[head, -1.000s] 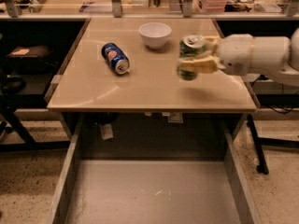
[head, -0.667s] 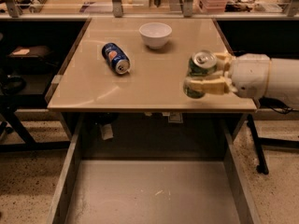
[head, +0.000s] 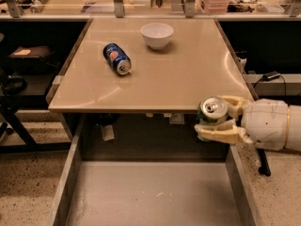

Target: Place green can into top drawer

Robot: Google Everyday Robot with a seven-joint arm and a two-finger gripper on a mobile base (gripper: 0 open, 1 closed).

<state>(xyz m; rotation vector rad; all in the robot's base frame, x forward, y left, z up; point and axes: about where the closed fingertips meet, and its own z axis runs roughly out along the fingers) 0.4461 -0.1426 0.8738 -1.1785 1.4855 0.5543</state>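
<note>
The green can (head: pixel 212 111) is upright, its silver pull-tab top facing up, held in my gripper (head: pixel 217 118). The cream fingers (head: pixel 220 133) are shut on the can from both sides. The white arm comes in from the right edge. The can hangs in the air just past the table's front edge, above the right rear part of the open top drawer (head: pixel 150 194). The drawer is pulled out below the table, with a bare grey bottom and low side walls.
A blue soda can (head: pixel 117 58) lies on its side on the beige table (head: pixel 188 74), left of middle. A white bowl (head: pixel 157 35) stands at the back. A shelf with clutter runs behind the table. Dark furniture stands at the left.
My gripper has carried the green can forward and down, from over the table's right side to beyond its front edge, above the drawer.
</note>
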